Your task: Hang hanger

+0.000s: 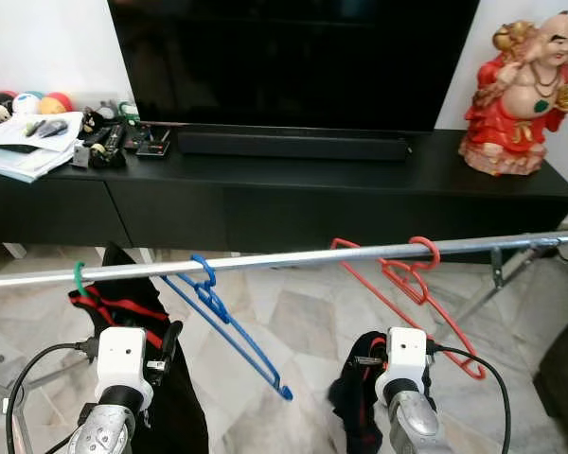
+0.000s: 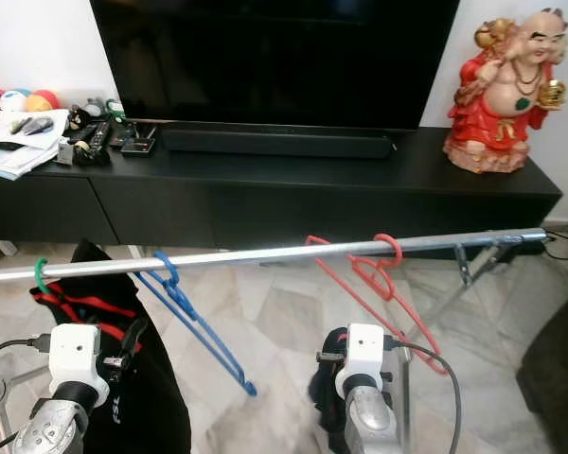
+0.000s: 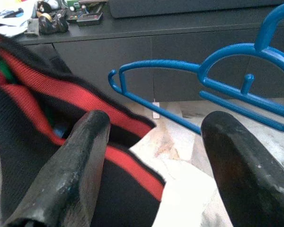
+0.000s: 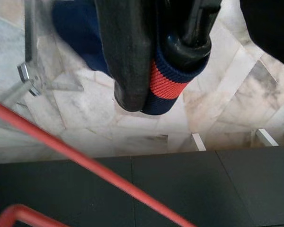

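Observation:
A silver rail [image 1: 265, 257] crosses in front of me. A green hook [image 1: 79, 277] at its left end carries a black and red garment [image 1: 123, 305]. A bare blue hanger [image 1: 229, 326] hangs to the right of the hook, and a bare red hanger [image 1: 412, 284] further right. My left gripper [image 1: 167, 348] is open below the rail beside the black garment; its fingers [image 3: 85, 156] frame the cloth and the blue hanger [image 3: 203, 80]. My right gripper [image 4: 151, 90] is shut on a dark cloth with a red stripe [image 4: 168, 87], which hangs low under the red hanger [image 1: 355, 402].
A low black TV cabinet [image 1: 265, 194] stands behind the rail, bearing a TV, a soundbar [image 1: 293, 144], a red statue [image 1: 521, 95], papers and remotes [image 1: 104, 142]. The rack's metal leg [image 1: 497, 274] slants down at the right. The floor is marble.

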